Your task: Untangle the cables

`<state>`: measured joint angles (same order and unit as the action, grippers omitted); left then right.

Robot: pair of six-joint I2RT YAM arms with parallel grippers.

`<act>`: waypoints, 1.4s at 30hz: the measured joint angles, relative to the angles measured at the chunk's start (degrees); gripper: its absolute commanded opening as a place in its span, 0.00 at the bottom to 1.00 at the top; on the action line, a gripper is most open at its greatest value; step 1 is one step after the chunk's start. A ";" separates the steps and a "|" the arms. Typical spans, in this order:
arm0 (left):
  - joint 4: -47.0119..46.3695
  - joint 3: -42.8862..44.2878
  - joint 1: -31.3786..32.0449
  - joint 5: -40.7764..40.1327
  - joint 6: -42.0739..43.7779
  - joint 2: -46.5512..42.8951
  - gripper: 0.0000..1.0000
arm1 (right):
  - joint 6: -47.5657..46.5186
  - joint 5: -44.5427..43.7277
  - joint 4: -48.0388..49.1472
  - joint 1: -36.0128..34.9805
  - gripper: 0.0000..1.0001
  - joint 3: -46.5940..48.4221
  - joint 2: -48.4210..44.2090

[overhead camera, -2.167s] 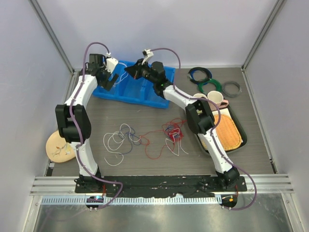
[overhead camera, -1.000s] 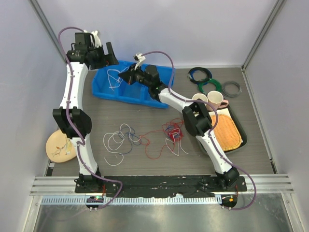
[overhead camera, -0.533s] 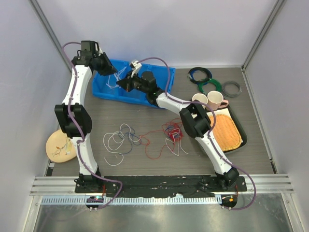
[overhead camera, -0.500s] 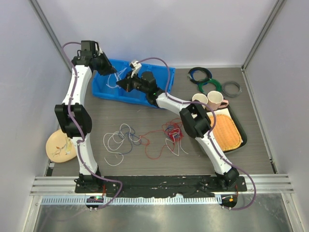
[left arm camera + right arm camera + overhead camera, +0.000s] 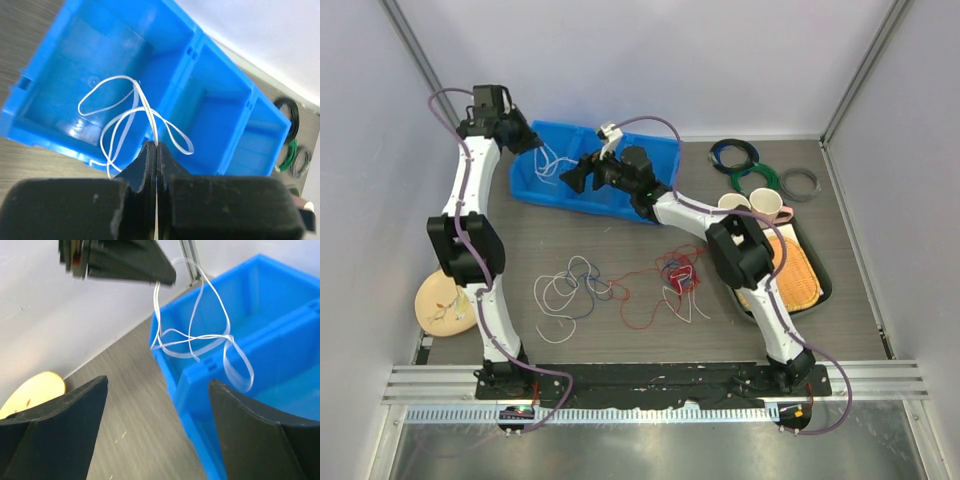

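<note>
One white cable (image 5: 145, 106) dangles from the left end effector (image 5: 156, 148), pinched tight.
Right end effector (image 5: 157, 390) gapes empty just beside; strand looks light, limp, best taken mid-loop.

The cable (image 5: 125, 120) is white, the bin (image 5: 220, 115) under it bright blue, the left tool (image 5: 156, 147) black. On the grey, wood-grained surface (image 5: 620, 240), loose cables (image 5: 565, 288) are white and dark blue, a tangle (image 5: 677, 272) mostly red.
</note>
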<state>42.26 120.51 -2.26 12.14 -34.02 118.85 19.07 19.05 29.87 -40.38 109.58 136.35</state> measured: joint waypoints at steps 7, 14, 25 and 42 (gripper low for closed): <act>-5.33 0.00 -3.32 0.00 0.20 0.02 0.00 | -2.01 -5.07 -0.02 -0.02 0.90 -30.40 -24.72; -10.86 -0.04 -3.67 1.95 2.69 0.79 0.00 | -2.60 -11.02 -6.60 -0.07 0.90 -50.05 -50.71; -12.87 -0.90 -1.01 2.19 6.58 5.95 0.69 | -0.59 -19.82 -22.45 -0.46 0.91 -73.09 -78.99; -10.34 -31.26 15.96 -21.86 6.49 -23.21 1.00 | 0.63 -26.97 -27.50 -0.52 0.91 -79.12 -91.43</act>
<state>31.92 89.25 13.69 -9.72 -27.53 95.64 19.70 -7.92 2.37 -40.91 30.46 44.93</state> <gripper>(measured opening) 0.996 0.911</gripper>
